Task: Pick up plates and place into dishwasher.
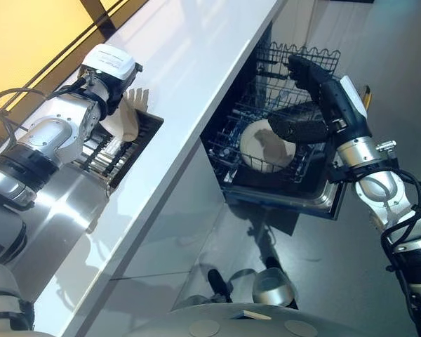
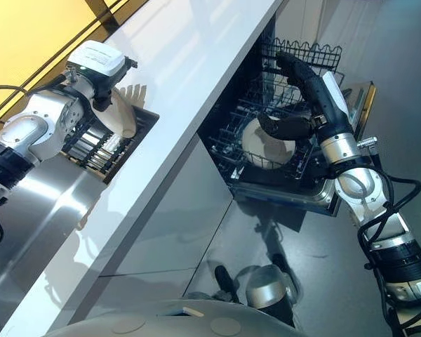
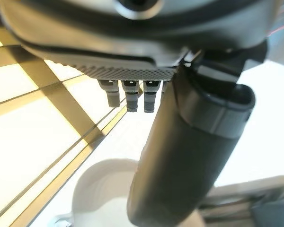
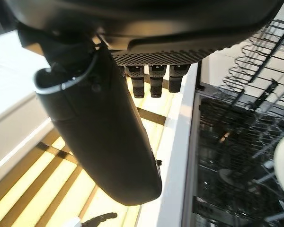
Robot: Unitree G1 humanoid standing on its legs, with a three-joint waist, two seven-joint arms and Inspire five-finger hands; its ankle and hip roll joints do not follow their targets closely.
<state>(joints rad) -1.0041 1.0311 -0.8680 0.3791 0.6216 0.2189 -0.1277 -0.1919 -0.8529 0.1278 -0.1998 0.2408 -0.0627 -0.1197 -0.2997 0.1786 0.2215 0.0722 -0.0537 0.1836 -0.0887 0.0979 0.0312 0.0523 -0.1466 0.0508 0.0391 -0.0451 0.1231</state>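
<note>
A cream plate (image 1: 123, 121) stands on edge in the dark dish rack (image 1: 139, 142) set in the counter. My left hand (image 1: 111, 90) is right at this plate's upper edge. In the left wrist view its fingers (image 3: 135, 97) run straight and the thumb (image 3: 189, 156) reaches over the plate (image 3: 99, 189). Another cream plate (image 1: 261, 149) stands in the pulled-out dishwasher rack (image 1: 228, 133). My right hand (image 1: 324, 95) hovers open just above it, fingers straight and the thumb (image 4: 104, 132) spread, holding nothing.
A long white counter (image 1: 189, 70) runs between the dish rack and the dishwasher. A steel drainer surface (image 1: 63, 203) lies by the dish rack. The lowered dishwasher door (image 1: 288, 198) juts out over the grey floor, and wire tines (image 1: 302, 53) rise at the rack's far end.
</note>
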